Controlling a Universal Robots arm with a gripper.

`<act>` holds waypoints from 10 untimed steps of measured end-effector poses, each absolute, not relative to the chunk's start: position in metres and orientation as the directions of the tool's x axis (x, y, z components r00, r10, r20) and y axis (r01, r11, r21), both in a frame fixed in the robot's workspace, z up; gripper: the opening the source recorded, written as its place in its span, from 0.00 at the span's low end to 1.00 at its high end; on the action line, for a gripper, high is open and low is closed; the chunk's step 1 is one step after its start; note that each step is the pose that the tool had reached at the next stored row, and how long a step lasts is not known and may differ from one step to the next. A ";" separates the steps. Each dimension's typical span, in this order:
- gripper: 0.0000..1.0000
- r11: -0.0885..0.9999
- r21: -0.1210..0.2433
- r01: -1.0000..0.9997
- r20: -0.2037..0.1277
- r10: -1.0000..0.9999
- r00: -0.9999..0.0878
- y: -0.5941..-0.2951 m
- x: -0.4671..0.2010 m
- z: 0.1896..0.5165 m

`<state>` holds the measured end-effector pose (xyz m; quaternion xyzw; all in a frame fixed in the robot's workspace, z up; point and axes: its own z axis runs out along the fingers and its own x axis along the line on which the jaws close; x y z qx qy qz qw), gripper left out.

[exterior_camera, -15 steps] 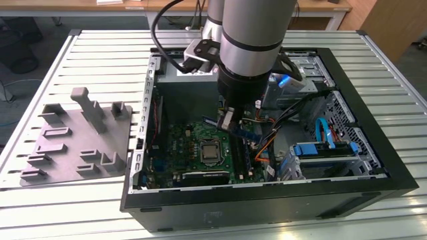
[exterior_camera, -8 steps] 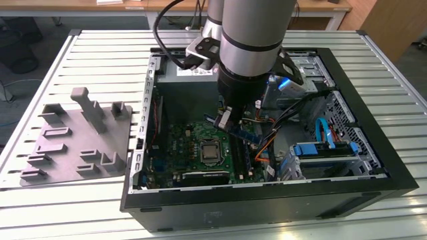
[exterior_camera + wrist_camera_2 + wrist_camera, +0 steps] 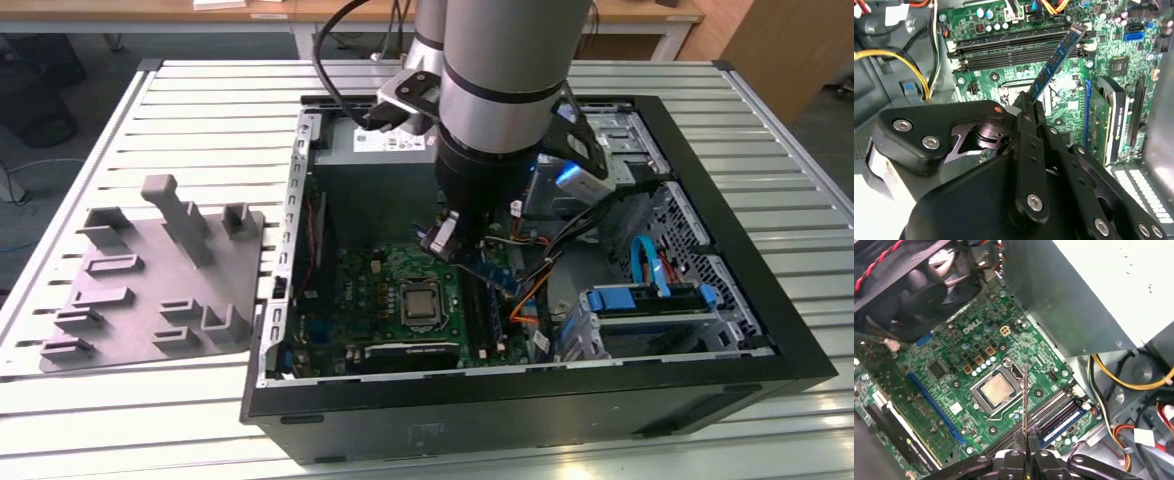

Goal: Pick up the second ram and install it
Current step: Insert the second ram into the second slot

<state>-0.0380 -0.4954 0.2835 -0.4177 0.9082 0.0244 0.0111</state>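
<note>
My gripper (image 3: 454,240) is down inside the open computer case (image 3: 721,380), shut on the second ram (image 3: 489,266). In the second wrist view the ram (image 3: 1056,55) is a slim dark stick slanting out from the gripper (image 3: 1029,102) towards the long black memory slots (image 3: 1014,47). It is seen edge-on in the first wrist view, where the ram (image 3: 1025,395) rises from the gripper (image 3: 1026,440) above the motherboard (image 3: 949,370), next to the slots (image 3: 1051,407). It hangs above the board and touches no slot. One bluish stick (image 3: 1064,421) sits seated in a slot.
A grey fixture tray (image 3: 147,280) with upright posts lies on the slatted table at the exterior view's left. Inside the case are the processor socket (image 3: 996,390), a fan (image 3: 929,285), the power supply (image 3: 1094,290), yellow and orange cables (image 3: 1134,382), an expansion card (image 3: 1109,125) and a blue drive cage (image 3: 641,300).
</note>
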 end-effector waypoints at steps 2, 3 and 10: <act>0.14 0.673 0.035 -0.739 -0.040 -0.738 -0.674 -0.495 -0.038 0.284; 0.14 0.685 0.035 -0.728 -0.040 -0.727 -0.686 -0.495 -0.038 0.283; 0.14 0.758 0.035 -0.652 -0.040 -0.650 -0.758 -0.495 -0.038 0.283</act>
